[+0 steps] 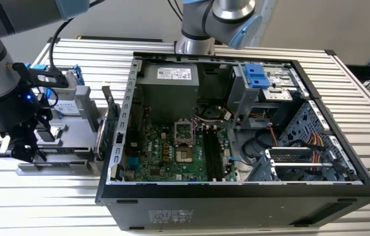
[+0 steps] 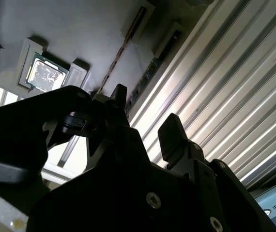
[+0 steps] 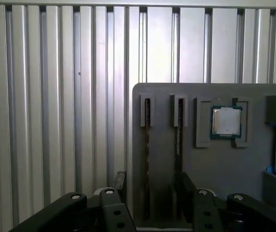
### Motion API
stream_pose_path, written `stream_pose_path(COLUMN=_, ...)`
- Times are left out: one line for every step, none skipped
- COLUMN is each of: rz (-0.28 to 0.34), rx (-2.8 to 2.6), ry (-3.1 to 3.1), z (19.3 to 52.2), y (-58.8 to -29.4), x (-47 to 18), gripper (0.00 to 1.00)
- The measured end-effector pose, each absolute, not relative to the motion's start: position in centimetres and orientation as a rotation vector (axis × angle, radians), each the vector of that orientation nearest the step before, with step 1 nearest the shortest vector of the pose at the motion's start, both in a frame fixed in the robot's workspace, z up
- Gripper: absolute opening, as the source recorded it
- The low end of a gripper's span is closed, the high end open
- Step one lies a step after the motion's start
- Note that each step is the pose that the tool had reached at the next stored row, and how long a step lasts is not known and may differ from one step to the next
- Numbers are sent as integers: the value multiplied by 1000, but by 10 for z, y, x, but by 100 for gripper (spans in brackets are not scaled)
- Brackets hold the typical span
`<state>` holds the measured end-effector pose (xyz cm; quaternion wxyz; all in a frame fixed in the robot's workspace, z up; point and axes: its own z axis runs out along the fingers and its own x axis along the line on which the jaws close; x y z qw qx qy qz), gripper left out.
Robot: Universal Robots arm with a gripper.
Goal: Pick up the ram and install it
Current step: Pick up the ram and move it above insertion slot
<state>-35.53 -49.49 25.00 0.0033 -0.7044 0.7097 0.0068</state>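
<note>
Gripper (image 3: 151,178) agape nr ram (image 3: 146,140), beside PC case (image 1: 237,199)

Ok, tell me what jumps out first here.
The open computer case with its green motherboard dominates the middle of the exterior view. At that view's left the gripper hangs over a grey holder; the first wrist view shows two ram sticks edge-on in it beside a silver chip.

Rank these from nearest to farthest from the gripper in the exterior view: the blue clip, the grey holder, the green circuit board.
1. Grey holder, beside the gripper, at the exterior view's left.
2. Green circuit board, inside the computer case, mid-picture.
3. Blue clip, at the case's far side, toward the exterior view's right.
</note>
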Motion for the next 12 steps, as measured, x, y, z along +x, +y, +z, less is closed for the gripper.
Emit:
stream_pose_path(rz=21, rx=-2208, ry=2225, z=249, y=-495, x=-355, gripper=100)
stream_pose_path(rz=21, rx=-2208, ry=2225, z=249, y=-495, x=-355, gripper=100)
stream_pose_path(rz=21, rx=-2208, ry=2225, z=248, y=-495, x=-355, gripper=100)
stream_pose_path(rz=21, rx=-2208, ry=2225, z=247, y=-495, x=-355, gripper=100)
stream_pose_path(rz=21, rx=-2208, ry=2225, z=246, y=-495, x=-355, gripper=100)
stream_pose_path(rz=21, rx=-2208, ry=2225, z=246, y=-495, x=-355, gripper=100)
stream_pose_path(rz=21, rx=-2208, ry=2225, z=245, y=-495, x=-355, gripper=100)
stream_pose_path(rz=21, rx=-2208, ry=2225, z=244, y=-495, x=-355, gripper=100)
stream_pose_path(rz=21, rx=-2208, ry=2225, z=243, y=-495, x=-355, gripper=100)
stream_pose_path(rz=21, rx=-2208, ry=2225, z=243, y=-495, x=-355, gripper=100)
stream_pose_path(rz=21, rx=-2208, ry=2225, z=242, y=-495, x=-355, gripper=100)
stream_pose_path(rz=21, rx=-2208, ry=2225, z=241, y=-495, x=-355, gripper=100)
